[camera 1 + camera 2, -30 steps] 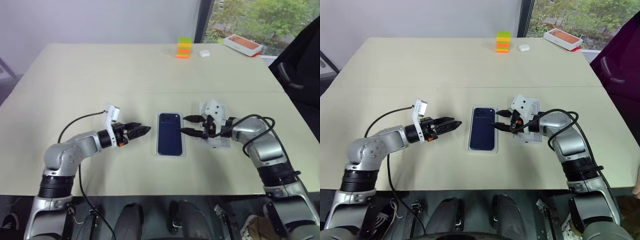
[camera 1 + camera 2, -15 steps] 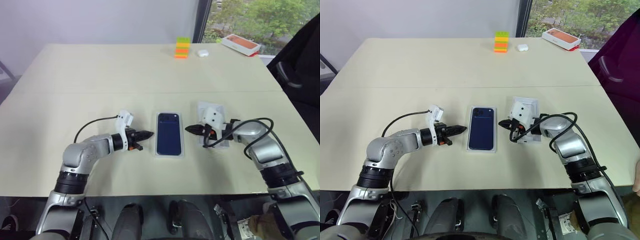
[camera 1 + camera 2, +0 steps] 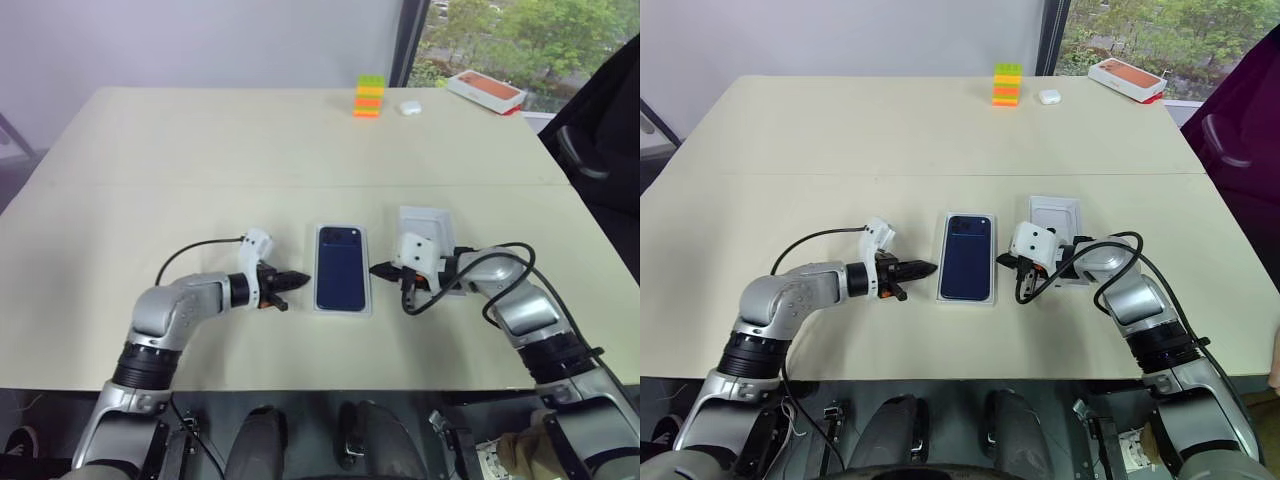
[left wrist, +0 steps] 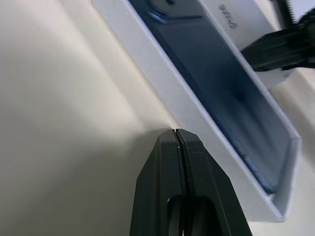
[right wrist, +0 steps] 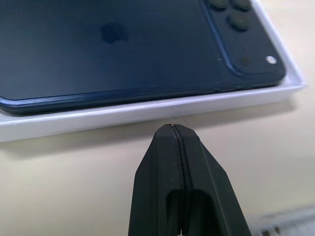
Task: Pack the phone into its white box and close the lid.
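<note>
Your phone point(image 3: 341, 279) already lies camera-side up in the white box point(image 3: 341, 309) at mid-surface, so only the lid point(image 3: 427, 228), lying just right of it, remains to go on. Since a second ago both arms have dropped beside the box, and the left gripper point(image 3: 297, 279) and right gripper point(image 3: 380, 269) have clenched their jaws on nothing.

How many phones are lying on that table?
1: the phone lies in the white box at the table's middle, between the two end effectors. Others may be hidden inside the closed orange-topped box.

Head stereo pair looking down over table point(image 3: 150, 150), wrist cameras close, facing phone point(image 5: 123, 44) from opposite sides
</note>
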